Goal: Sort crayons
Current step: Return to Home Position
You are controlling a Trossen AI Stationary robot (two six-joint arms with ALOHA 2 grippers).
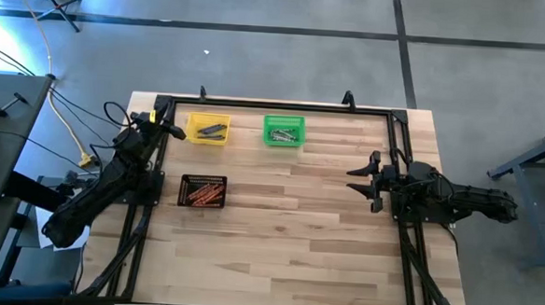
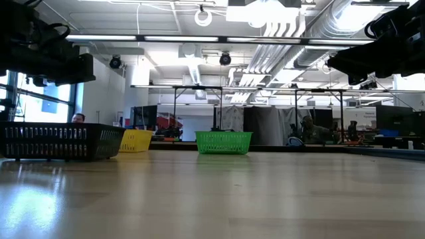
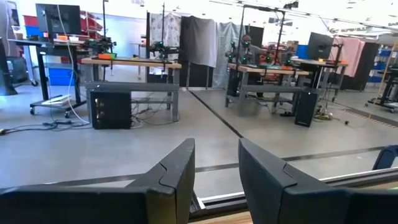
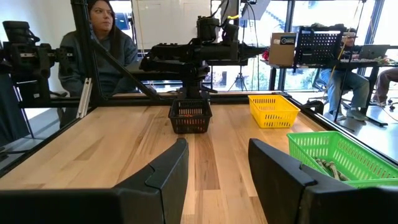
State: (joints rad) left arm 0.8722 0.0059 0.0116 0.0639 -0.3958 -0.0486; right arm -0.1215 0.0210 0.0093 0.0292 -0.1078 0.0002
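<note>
Orange-red crayons (image 1: 201,195) lie in the black mesh bin (image 1: 203,180) at the table's left. Grey and dark crayons (image 1: 212,130) lie in the yellow bin (image 1: 191,130) at the far left, and grey ones (image 1: 283,133) lie in the green bin (image 1: 284,121) beside it. My left gripper (image 1: 169,128) is open and empty, held above the table just left of the yellow bin, and it faces out over the far edge (image 3: 217,180). My right gripper (image 1: 357,176) is open and empty at the table's right, pointing left toward the bins (image 4: 217,174).
A dark metal frame (image 1: 275,105) runs along the table's far edge and down both sides. Bare wood (image 1: 277,246) fills the middle and near part of the table. A person (image 4: 99,37) sits beyond the table's left side, behind the left arm.
</note>
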